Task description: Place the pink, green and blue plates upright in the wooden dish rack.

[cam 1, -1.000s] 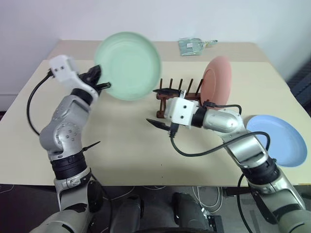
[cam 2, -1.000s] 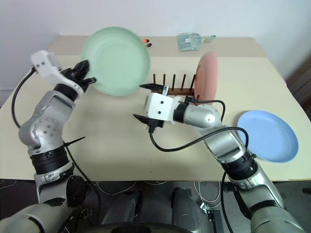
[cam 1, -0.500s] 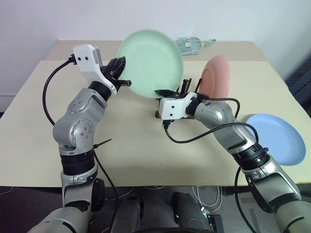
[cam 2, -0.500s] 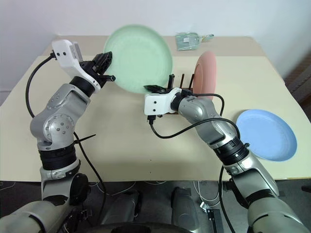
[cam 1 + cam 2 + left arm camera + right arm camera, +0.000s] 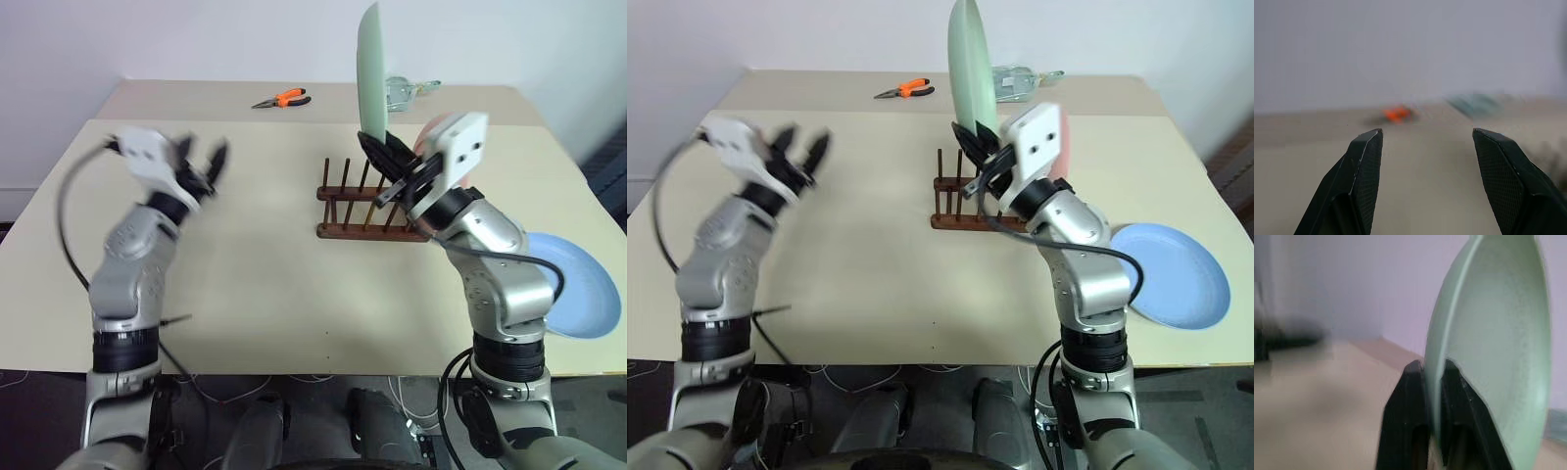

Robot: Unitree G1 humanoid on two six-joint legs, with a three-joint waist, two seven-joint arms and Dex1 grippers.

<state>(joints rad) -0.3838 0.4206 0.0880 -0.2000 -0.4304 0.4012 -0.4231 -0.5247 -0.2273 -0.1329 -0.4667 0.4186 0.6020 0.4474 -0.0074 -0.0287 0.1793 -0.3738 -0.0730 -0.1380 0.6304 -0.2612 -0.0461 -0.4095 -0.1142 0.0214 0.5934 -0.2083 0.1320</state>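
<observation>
A: The right claw [image 5: 377,147] pinches the lower rim of the green plate [image 5: 370,69], holding it upright and edge-on above the wooden rack [image 5: 367,201]. The left claw [image 5: 201,162] hangs spread and empty over the table [image 5: 245,284], well apart from the rack.

B: Where are the other plates in the head views?

A: The pink plate [image 5: 1064,137] stands at the rack's right end, mostly hidden by the right hand. The blue plate [image 5: 1176,274] lies flat near the table's right edge. Orange pliers [image 5: 281,99] lie near the far edge.

B: And the left wrist view?

A: Its two fingers [image 5: 1364,166] stand wide apart with nothing between them, only blurred table beyond.

B: The right wrist view?

A: The two fingers [image 5: 1413,396] press on either side of the green rim, the plate rising above them.

B: So which step is this?

A: I judge it the placing of the second plate: pink is racked, green is in hand, blue waits. The next move calls for lowering the green plate straight down into a free gap between pegs beside the pink one, keeping it vertical, and releasing only once the rim rests on the rails. Tilted, it could knock the pink plate or tip off the pegs.
</observation>
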